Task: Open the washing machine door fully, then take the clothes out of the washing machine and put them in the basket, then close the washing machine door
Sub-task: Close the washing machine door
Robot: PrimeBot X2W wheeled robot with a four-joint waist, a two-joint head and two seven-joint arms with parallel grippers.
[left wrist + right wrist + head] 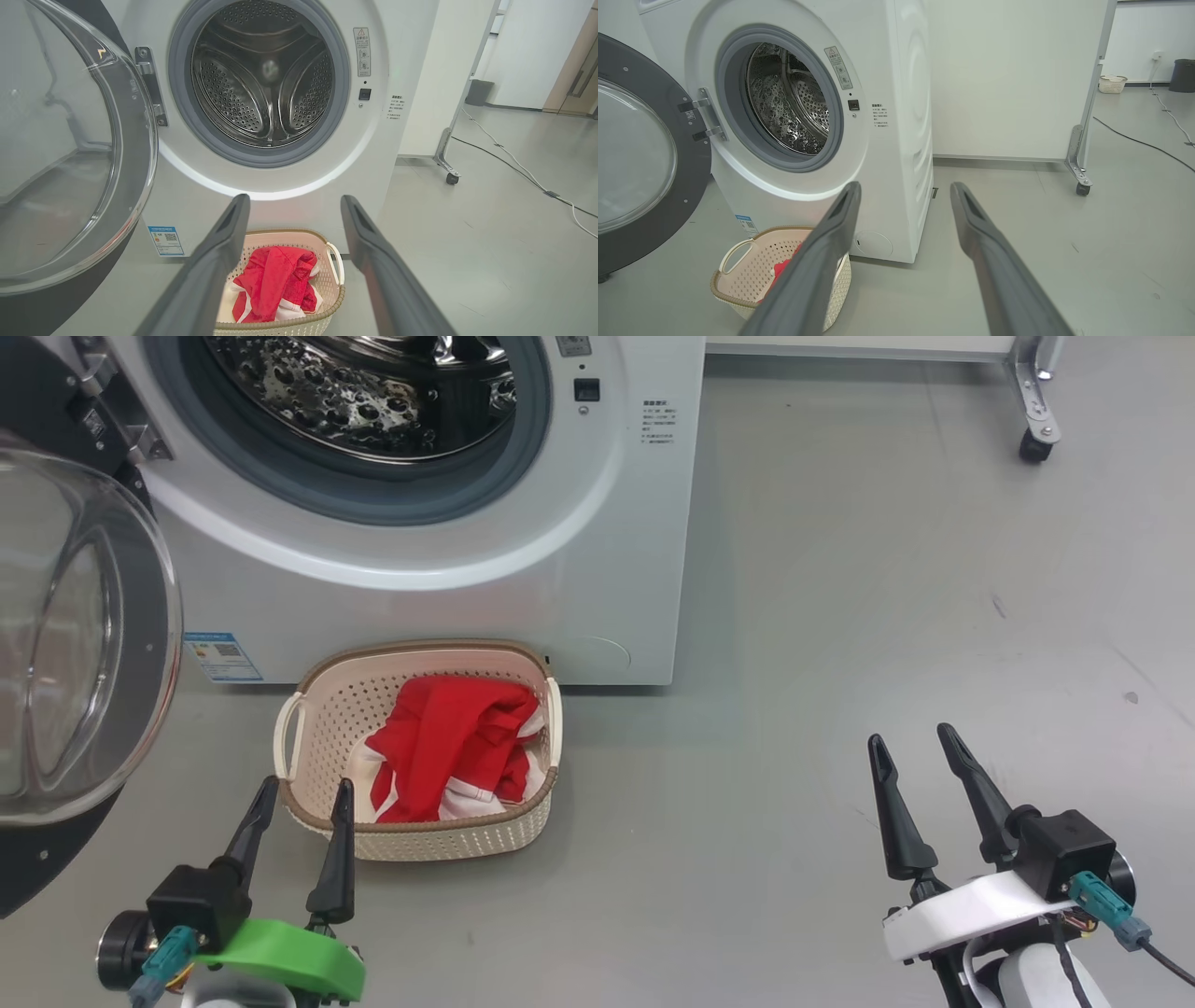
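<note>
Grey floor [840,616] lies under my left pincer [308,784] and right pincer [909,735], both spread wide, empty; beyond them I see the clothes [439,737] in the basket [448,845], then the washing machine [607,569] with its door [84,635] swung open.

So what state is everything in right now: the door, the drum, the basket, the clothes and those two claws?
washing machine door: swung wide open on its hinge.
washing machine: porthole uncovered, no clothes in the visible part of the drum.
clothes: crumpled in the basket.
basket: upright on the floor in front of the machine.
left gripper: open, empty.
right gripper: open, empty.
</note>
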